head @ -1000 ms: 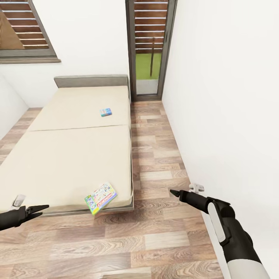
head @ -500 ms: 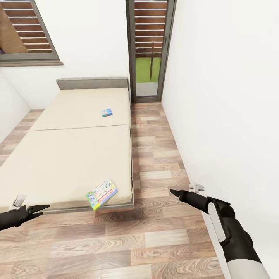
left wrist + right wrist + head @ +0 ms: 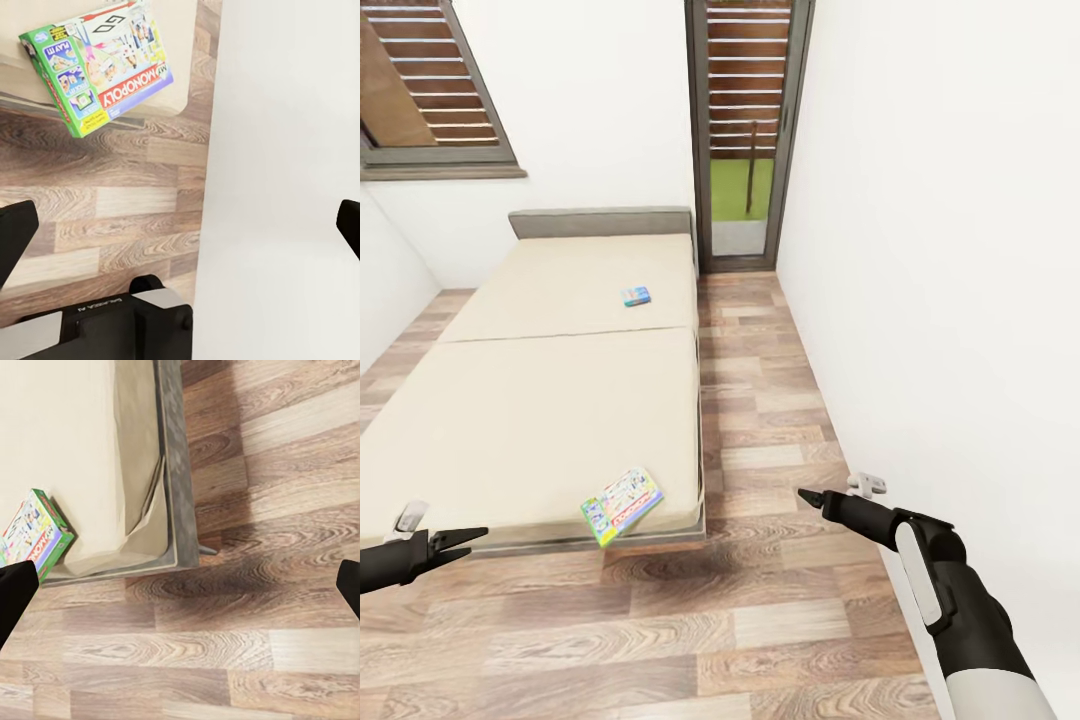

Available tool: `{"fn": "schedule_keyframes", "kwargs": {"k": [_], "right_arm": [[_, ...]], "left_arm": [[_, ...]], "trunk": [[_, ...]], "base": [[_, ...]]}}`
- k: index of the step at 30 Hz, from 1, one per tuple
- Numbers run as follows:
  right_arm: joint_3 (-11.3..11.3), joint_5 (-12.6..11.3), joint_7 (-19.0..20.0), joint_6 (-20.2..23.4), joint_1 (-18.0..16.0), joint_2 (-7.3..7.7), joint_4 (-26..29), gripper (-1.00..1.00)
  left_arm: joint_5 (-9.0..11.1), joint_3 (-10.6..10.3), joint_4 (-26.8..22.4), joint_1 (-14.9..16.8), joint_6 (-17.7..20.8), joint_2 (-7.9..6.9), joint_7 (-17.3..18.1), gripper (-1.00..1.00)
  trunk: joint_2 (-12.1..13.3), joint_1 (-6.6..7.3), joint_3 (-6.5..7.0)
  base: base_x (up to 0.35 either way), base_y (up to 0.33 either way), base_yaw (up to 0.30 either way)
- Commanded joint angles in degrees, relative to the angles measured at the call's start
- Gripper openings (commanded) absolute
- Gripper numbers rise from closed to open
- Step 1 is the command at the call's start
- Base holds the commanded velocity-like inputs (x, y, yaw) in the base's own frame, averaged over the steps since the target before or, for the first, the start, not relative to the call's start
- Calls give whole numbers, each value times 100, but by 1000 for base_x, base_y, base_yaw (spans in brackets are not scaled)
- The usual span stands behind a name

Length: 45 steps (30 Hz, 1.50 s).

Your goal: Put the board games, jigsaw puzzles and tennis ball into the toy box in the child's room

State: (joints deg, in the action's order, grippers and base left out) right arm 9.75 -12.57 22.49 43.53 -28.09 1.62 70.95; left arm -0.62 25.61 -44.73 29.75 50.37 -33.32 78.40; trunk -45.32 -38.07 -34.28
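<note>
The flat green Monopoly game box point(image 3: 621, 507) lies on the cream bed point(image 3: 530, 420) corner, nearer my left gripper point(image 3: 460, 541); both jaws wide, empty.

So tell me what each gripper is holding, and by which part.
Nothing. The left gripper and right gripper are both open and empty, short of the bed.

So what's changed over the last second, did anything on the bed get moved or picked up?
Nothing was picked up. The whole head view shifted slightly, so the camera moved, not the things. The green board game still overhangs the near corner of the bed, the small blue one lies farther up. The left pincer and right pincer hold their poses, empty.
</note>
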Motion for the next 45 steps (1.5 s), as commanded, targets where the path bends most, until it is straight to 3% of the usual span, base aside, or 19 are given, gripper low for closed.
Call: {"fn": "schedule_keyframes", "kwargs": {"k": [1,10,23,45], "right_arm": [[9,0,24,33,-4,0,6,100],[9,0,58,40,-4,-1,38,100],[31,8,990,34,-4,9,50,100],[27,0,1099,33,-4,3,30,100]], "left_arm": [[-8,6,0,4,60,0,25,100],[-9,-2,0,4,76,8,6,100],[-9,-9,0,5,78,9,-7,100],[-9,-12,0,5,65,11,-12,100]], "trunk": [[-46,-24,-14],[-407,-221,-89],[-928,-507,-199],[-1811,-990,-384]], "base": [[-2,0,0],[0,0,0],[0,0,0],[0,0,0]]}}
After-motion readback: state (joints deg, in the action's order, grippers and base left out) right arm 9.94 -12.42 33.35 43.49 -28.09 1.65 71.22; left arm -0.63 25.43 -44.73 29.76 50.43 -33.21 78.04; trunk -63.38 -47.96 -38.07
